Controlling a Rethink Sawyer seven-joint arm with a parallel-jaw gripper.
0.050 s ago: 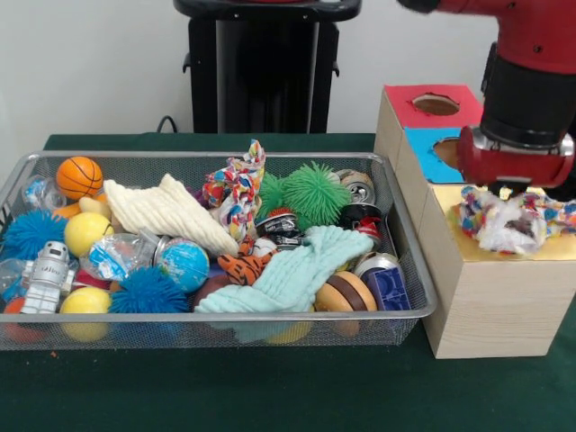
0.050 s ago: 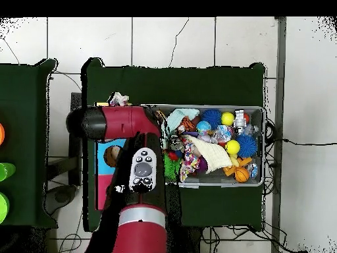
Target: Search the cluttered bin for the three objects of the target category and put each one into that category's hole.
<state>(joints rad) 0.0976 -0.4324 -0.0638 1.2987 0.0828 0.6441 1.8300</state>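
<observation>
Front view: a soft, light crumpled plastic bag is seen on the gold box (image 1: 504, 297), best pinched mid-bunch; the jaw state of the gripper (image 1: 515, 184) cannot be told.

A wire bin (image 1: 409, 270) holds mixed clutter: balls, cans, cloths, spiky toys. Beside it stands a wooden box with red (image 1: 409, 112), blue (image 1: 423, 153) and yellow (image 1: 450, 202) tops, each with a hole. A crumpled multicoloured plastic bag lies on the yellow top over its hole. A similar plastic bag sits upright in the bin.
</observation>
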